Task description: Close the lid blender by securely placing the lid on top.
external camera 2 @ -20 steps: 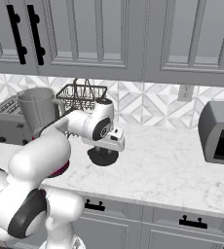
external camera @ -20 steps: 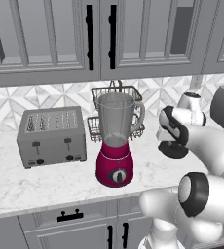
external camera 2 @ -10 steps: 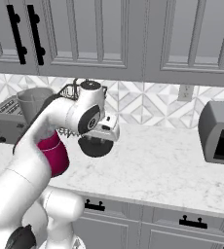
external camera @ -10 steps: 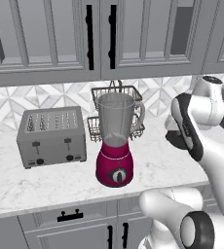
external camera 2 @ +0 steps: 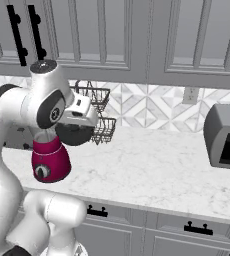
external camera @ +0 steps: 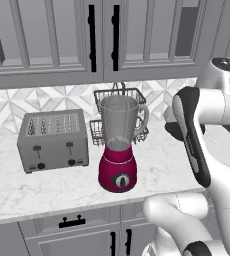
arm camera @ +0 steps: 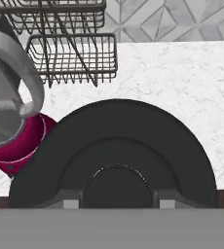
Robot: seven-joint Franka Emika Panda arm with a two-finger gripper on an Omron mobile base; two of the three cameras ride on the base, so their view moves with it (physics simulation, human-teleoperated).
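Marble counter (external camera 2: 152, 170): lid carried up, blender jar not yet covered.
Nearest, the gripper (arm camera: 119, 202) is clamped on the black lid (arm camera: 116, 151), now raised off the counter beside the blender (external camera: 118, 142); behind stands a wire rack (arm camera: 70, 58), so placing comes next.

open jar mouth, crowded backsplash side

the blender (external camera: 118, 150) jar stands uncovered, free air above up to the cabinets (external camera: 87, 40); wire rack (external camera: 121, 117) just behind it; toaster (external camera: 52, 140) near its left; bare counter (external camera 2: 152, 165) to its right; microwave (external camera 2: 224, 137) well apart.
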